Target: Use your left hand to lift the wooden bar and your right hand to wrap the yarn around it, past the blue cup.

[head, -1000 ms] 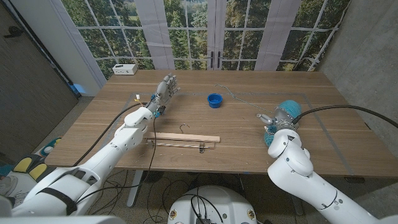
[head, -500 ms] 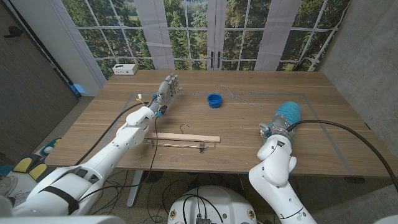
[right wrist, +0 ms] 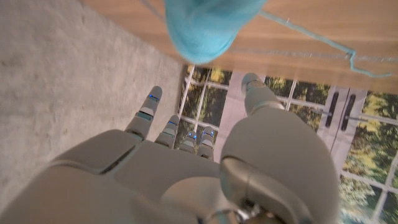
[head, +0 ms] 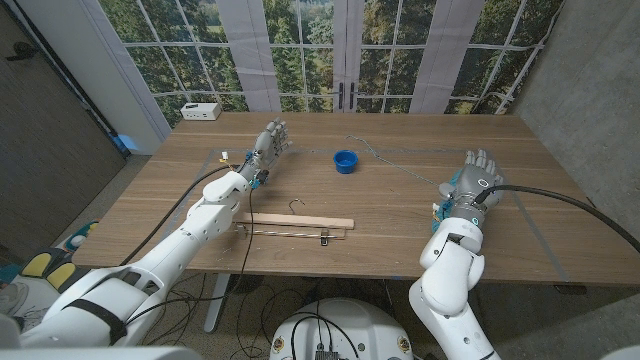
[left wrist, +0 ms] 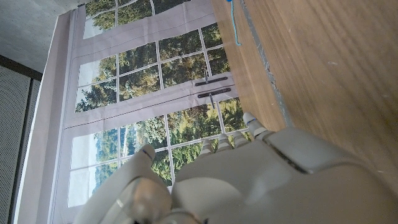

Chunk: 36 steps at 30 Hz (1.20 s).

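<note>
The wooden bar [head: 295, 222] is a hanger with a wire hook and lies near the table's front edge. My left hand [head: 268, 142] hangs well beyond it, fingers straight and apart, holding nothing. The blue cup [head: 345, 160] stands at mid-table. A thin yarn strand [head: 395, 165] runs from behind the cup toward my right hand [head: 470, 180], whose palm and wrist cover most of the yarn ball in the head view. In the right wrist view the teal yarn ball [right wrist: 202, 25] sits below the palm, untouched.
A white box [head: 201, 111] sits at the table's far left corner, and a small white plug sticks out from my left wrist. The table's right edge [head: 560, 200] runs close to my right hand. Windows stand behind the table.
My right hand has risen from beside the yarn ball and moved over it, hiding the ball in the head view. The left arm, bar and cup have not moved.
</note>
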Motion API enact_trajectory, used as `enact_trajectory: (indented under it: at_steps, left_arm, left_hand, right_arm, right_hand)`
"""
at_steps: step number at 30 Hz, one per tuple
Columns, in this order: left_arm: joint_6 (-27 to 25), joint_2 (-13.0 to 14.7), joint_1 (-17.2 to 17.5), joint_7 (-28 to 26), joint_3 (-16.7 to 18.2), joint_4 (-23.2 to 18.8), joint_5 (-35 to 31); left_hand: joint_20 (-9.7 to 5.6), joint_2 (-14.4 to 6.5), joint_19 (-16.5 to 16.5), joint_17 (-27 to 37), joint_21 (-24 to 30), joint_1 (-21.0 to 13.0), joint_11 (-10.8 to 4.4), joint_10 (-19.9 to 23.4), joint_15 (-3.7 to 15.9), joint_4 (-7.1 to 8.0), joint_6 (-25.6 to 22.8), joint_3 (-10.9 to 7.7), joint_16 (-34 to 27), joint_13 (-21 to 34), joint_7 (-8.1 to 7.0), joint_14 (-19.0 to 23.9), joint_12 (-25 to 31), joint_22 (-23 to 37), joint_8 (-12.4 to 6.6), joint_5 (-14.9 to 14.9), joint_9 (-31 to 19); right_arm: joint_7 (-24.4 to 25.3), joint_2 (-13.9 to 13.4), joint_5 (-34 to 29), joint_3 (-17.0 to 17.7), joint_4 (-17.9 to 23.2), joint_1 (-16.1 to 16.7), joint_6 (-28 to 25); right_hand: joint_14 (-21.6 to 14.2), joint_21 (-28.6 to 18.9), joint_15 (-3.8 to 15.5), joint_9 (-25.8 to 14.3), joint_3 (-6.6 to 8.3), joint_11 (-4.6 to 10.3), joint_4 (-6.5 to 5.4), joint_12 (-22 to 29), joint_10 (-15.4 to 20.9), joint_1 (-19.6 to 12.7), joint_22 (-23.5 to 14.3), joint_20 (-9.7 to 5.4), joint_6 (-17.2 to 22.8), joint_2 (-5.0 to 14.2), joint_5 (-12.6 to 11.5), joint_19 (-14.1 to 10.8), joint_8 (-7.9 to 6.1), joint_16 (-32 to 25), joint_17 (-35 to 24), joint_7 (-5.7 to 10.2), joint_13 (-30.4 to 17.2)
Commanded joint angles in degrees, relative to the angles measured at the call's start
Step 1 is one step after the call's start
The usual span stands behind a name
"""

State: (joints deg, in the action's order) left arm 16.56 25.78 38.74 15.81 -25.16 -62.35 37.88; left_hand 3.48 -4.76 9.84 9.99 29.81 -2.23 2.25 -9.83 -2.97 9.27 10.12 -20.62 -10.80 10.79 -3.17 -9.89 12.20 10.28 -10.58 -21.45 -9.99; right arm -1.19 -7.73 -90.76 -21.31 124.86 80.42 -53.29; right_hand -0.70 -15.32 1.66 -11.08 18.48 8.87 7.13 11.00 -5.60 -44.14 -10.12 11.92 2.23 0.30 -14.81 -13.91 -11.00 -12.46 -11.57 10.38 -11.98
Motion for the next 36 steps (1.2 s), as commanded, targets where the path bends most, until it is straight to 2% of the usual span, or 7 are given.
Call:
enact_trajectory:
  at_steps: [1,5,7,15,17,26,36]
  left_arm:
    - [0.31,-0.31,-0.42,0.30,-0.13,0.74,-0.10]
    - [0.24,-0.50,-0.90,0.79,-0.27,1.42,-0.09]
    - [0.20,-0.68,-1.01,0.65,-0.31,1.54,-0.13]
    - [0.42,-0.93,-1.50,1.21,-0.42,2.33,-0.19]
    - [0.52,-0.97,-1.50,1.04,-0.41,2.38,-0.29]
    - [0.41,-0.95,-1.42,0.86,-0.27,2.45,-0.20]
    - [0.61,-1.01,-1.62,1.19,-0.22,2.96,-0.16]
  left_hand:
    - [0.14,-3.27,5.37,0.27,-0.34,-0.44,-0.03,-8.54,-0.30,0.13,5.10,0.35,0.05,0.31,-0.33,-6.43,-0.19,0.13,0.00,-0.40,-0.20]
    - [0.17,-3.29,5.29,0.27,-0.57,-0.44,-0.45,-8.63,-0.31,0.13,5.15,0.39,0.06,0.31,-0.39,-6.45,-0.22,0.14,0.01,-0.41,-0.19]
    - [0.12,-3.29,5.24,0.26,-0.62,-0.44,0.13,-8.23,-0.29,0.13,5.15,0.40,0.05,0.31,-0.46,-6.43,-0.06,0.15,0.01,-0.41,-0.20]
    - [0.16,-3.33,5.21,0.26,-0.86,-0.45,-0.10,-8.60,-0.32,0.13,5.18,0.42,0.07,0.31,-0.36,-6.49,-0.21,0.15,0.01,-0.43,-0.20]
    - [0.15,-3.34,5.20,0.26,-0.91,-0.45,-0.07,-8.61,-0.30,0.12,5.19,0.42,0.07,0.31,-0.35,-6.50,-0.21,0.16,0.01,-0.43,-0.20]
    - [0.12,-3.42,4.97,0.25,-1.51,-0.48,-0.01,-8.55,-0.29,0.12,5.19,0.47,0.07,0.31,-0.33,-6.54,-0.16,0.19,0.00,-0.45,-0.20]
    - [0.13,-3.48,4.77,0.25,-2.01,-0.50,0.17,-8.50,-0.29,0.13,5.26,0.50,0.07,0.31,-0.30,-6.55,-0.12,0.21,0.00,-0.46,-0.20]
  right_arm:
    - [2.51,-5.18,3.72,-3.25,3.96,-0.75,-3.87]
    - [-6.72,-2.55,-5.91,-4.79,1.92,-2.47,-7.71]
    - [-10.94,-0.67,-9.89,-4.53,1.39,-2.72,-7.96]
    - [-30.29,14.49,-31.85,0.28,-1.63,-2.90,-1.47]
    - [-33.50,17.59,-35.39,1.47,-1.82,-2.87,1.15]
    - [-42.71,25.66,-44.48,5.02,-3.49,-4.27,8.04]
    - [-48.38,29.14,-50.10,7.00,-6.05,-6.13,10.42]
  right_hand:
    - [-2.44,1.77,-1.84,-0.28,-4.22,-4.21,-3.23,1.22,1.90,7.27,-0.35,0.44,0.48,-1.15,-0.10,1.07,-0.54,-1.14,-0.81,-4.16,-0.04]
    - [-2.41,2.24,-2.16,-0.31,-5.89,-7.76,-4.50,1.38,2.82,10.18,-0.45,0.36,1.07,-1.34,-0.10,1.04,-0.76,-1.22,-1.15,-7.71,-0.10]
    - [-1.84,2.50,-3.48,-0.31,-7.04,-10.80,-4.92,1.30,2.98,11.64,-0.47,0.33,0.68,-2.04,-0.09,1.03,-0.53,-0.98,-1.21,-8.41,-0.14]
    - [2.42,3.98,-8.13,-0.38,-10.43,-14.74,-6.32,0.32,-0.35,15.86,-0.45,0.36,-5.01,-4.47,-0.37,4.37,0.67,0.47,-1.40,-9.42,-0.39]
    - [2.10,3.98,-9.02,-0.39,-11.15,-16.13,-6.55,0.67,0.09,16.54,-0.46,0.32,-5.84,-4.94,-0.60,4.65,0.51,0.28,-1.34,-12.00,-0.42]
    - [1.65,3.81,-8.47,-0.35,-12.07,-15.42,-6.96,1.25,1.46,17.46,-0.45,0.28,-5.18,-5.28,-1.04,4.53,-0.13,0.04,-1.30,-13.87,-0.49]
    - [1.70,3.80,-8.01,-0.33,-12.60,-15.46,-7.26,1.04,0.94,18.02,-0.44,0.28,-6.47,-5.36,-1.33,4.60,0.21,0.02,-1.31,-14.90,-0.53]
